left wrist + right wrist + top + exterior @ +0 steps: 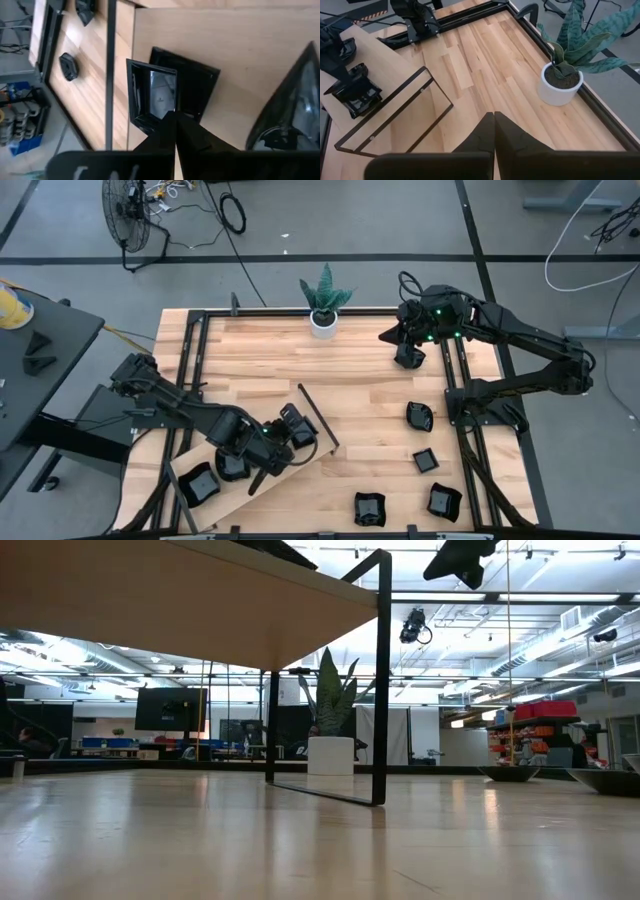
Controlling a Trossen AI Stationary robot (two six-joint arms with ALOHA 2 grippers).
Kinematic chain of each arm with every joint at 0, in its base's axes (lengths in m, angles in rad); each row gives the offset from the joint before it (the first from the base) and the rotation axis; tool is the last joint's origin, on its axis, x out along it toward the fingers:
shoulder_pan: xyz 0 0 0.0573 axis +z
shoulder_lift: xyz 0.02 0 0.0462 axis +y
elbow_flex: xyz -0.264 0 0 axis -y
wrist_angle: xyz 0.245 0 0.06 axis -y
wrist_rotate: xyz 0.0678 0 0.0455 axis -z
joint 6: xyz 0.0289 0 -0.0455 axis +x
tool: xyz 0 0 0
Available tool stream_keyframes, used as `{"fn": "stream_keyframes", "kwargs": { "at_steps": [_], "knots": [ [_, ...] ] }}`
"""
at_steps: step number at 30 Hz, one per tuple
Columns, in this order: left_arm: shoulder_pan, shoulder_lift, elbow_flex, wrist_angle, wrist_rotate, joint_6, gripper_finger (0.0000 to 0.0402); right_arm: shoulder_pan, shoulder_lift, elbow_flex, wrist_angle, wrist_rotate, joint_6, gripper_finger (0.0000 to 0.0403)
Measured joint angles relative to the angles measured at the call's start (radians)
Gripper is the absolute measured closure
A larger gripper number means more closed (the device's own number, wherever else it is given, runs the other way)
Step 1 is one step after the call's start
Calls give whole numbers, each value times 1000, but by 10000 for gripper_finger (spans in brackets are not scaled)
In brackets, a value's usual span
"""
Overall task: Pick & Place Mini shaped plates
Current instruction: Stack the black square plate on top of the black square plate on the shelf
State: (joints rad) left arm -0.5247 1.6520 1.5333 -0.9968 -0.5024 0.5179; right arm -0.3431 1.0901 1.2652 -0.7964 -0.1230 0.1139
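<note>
Left gripper (175,116) shut, touching square plate (152,95)

Dark jointed arms, black cables, green lights

Light wooden tabletop (300,380) of butcher-block planks, bordered by a black metal frame (195,315). A white pot with a green plant (324,310) stands at the middle of the far edge; the same pot appears upright in the low view (331,755) and in the right wrist view (560,85). A light wooden board (275,480) on thin black legs (380,680) stands raised above the near left part of the tabletop, set at an angle to its edges. On the grey floor beyond: a black fan (128,212) and a coiled black cable (233,212). A dark side table (40,370) stands to the left.
</note>
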Motion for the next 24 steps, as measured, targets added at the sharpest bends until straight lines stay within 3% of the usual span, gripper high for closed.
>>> {"fn": "stream_keyframes", "kwargs": {
  "at_steps": [6, 16, 24],
  "knots": [
    [4, 0, 0, -2, 71, 19, 360, 0, 0, 0, 18, 0, 0, 399],
    [15, -28, 0, 2, 34, 96, 324, 0, 0, 0, 37, 0, 0, 399],
    [60, -64, 2, -3, 227, 95, 296, 0, 0, 0, 36, 0, 0, 399]
  ]
}}
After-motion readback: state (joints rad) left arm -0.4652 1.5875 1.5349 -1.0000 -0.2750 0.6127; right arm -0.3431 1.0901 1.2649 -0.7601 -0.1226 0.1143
